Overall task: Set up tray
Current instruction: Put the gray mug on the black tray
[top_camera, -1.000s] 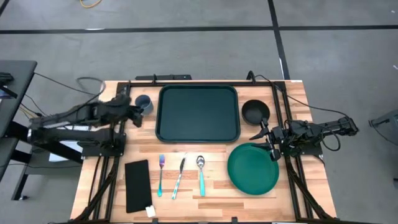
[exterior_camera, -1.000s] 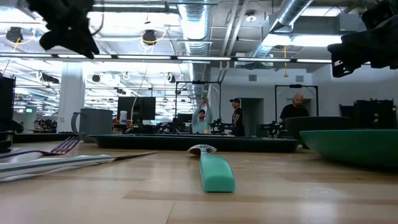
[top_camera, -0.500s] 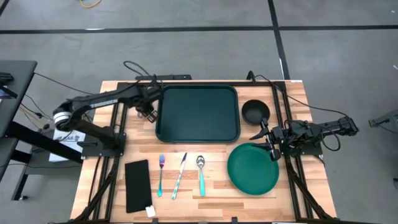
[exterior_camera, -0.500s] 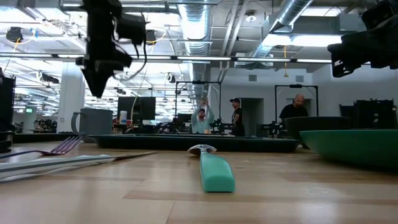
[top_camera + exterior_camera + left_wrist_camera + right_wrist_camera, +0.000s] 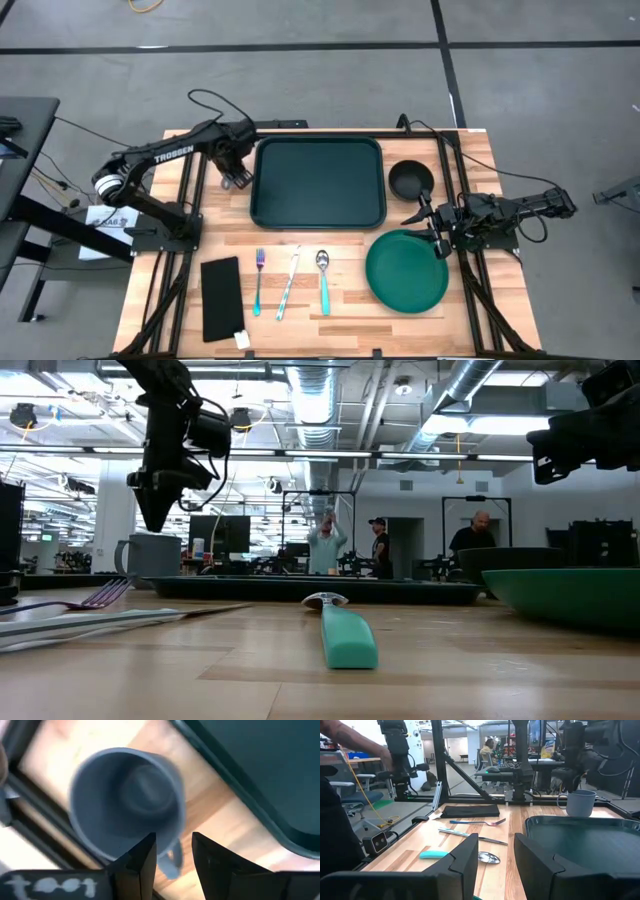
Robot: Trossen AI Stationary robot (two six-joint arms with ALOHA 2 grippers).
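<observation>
High view: the tray (image 5: 318, 182) is seen lying flat at the back middle of the wooden table (image 5: 340, 300), with a grey mug (image 5: 127, 802) just beside its left rim. The left gripper (image 5: 236, 178) is held above that mug, pointing down, and its jaws are shown slightly spread in the left wrist view, with nothing pinched between them. The right gripper (image 5: 428, 225) is held at the table's right side, between a dark bowl (image 5: 411, 179) and a round green plate (image 5: 406, 271), its jaws spread and empty. A fork (image 5: 258, 281), knife (image 5: 289, 283), spoon (image 5: 323, 279) and black napkin (image 5: 221, 297) are laid along the front.
</observation>
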